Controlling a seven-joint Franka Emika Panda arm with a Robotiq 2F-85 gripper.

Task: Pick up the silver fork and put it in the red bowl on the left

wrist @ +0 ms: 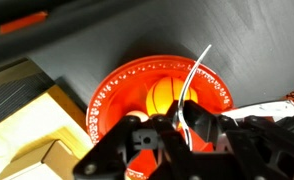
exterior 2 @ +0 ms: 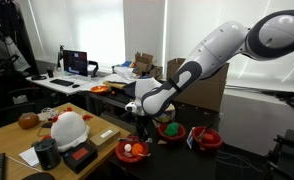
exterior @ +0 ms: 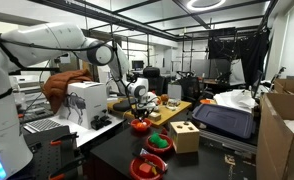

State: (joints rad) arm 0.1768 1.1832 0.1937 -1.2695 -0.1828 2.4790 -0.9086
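Scene: A white robot arm [exterior: 47, 40] [exterior 2: 217, 50] is reaching over a dark desk [exterior: 112, 152] [exterior 2: 172, 165] in a crowded lab room.

Gripper: The gripper [wrist: 184, 118] is pinching its fingers together on a silver fork. No gap is showing between the fingers and the metal in the wrist view. In both exterior views the gripper [exterior: 138, 100] [exterior 2: 142, 121] is hanging just above a red bowl and is not touching it.

Fork: The silver fork [wrist: 195, 72] is being held in the air over the bowl. Its free end is curving up and to the right in the wrist view, crossing above the bowl's rim. I cannot tell whether the tines or the handle are in the grip. In both exterior views the fork is too small to make out.

Red bowl: The red bowl [wrist: 109, 92] is sitting directly under the gripper, round and shallow, with an orange ball at its centre. In both exterior views it [exterior: 139, 128] [exterior 2: 132, 152] is lying close to an edge of the desk, at one end of a loose row of three bowls.

Neighbouring bowls: A bowl with green pieces [exterior: 159, 142] [exterior 2: 170, 128] is sitting next in the row. A third red bowl [exterior: 147, 167] [exterior 2: 205, 138] is sitting beyond it, nearer the opposite edge of the desk.

Wooden box: In an exterior view a tan wooden box [exterior: 185, 137] is standing just beside the bowl with green pieces, apart from the red bowl under the gripper.
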